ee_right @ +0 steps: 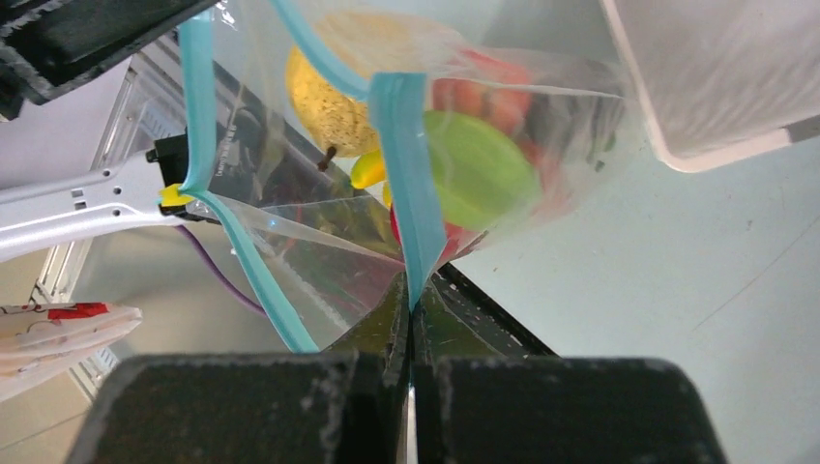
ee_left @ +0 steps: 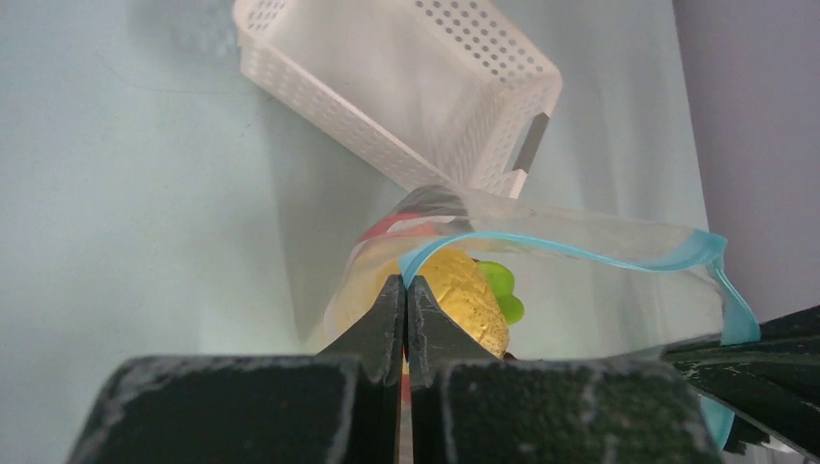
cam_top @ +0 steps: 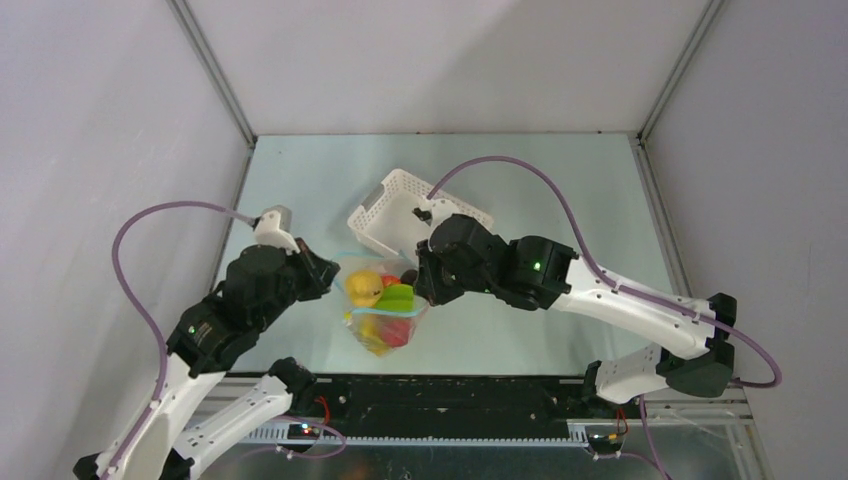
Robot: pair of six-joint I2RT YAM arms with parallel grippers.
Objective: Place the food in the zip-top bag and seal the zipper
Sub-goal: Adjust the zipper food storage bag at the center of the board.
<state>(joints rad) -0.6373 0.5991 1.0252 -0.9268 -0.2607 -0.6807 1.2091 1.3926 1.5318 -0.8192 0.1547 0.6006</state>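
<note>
Zip-top bag (cam_top: pixel 380 305): where was it? (Inspector)

It sat at the centre of the top view, stretched between the two grippers over the pale green table (cam_top: pixel 560 200). In the frame it was just below the white slotted basket (cam_top: pixel 368 205). Whether its bottom touched the table could not be told. (Technician)

State of each gripper? (Inspector)

Left gripper (ee_left: pixel 406 285): jaws fully closed, pinching the bag's mouth edge at one end of the zipper (ee_left: pixel 580 253). Right gripper (ee_right: pixel 411 290): jaws likewise closed, clamped on the light-blue strip at the opposite end. (Technician)

Was the zipper sealed? (Inspector)

No. In the right wrist view its two strips ran apart, one toward the upper left of the frame and one straight up. The mouth stood open. (Technician)

Contents? (Inspector)

A yellow lemon (cam_top: pixel 364 287) sat at the upper left inside the bag. A green piece (cam_top: pixel 397 297) lay just beside it on the right, with red pieces (cam_top: pixel 397 333) lower down. (Technician)
</note>
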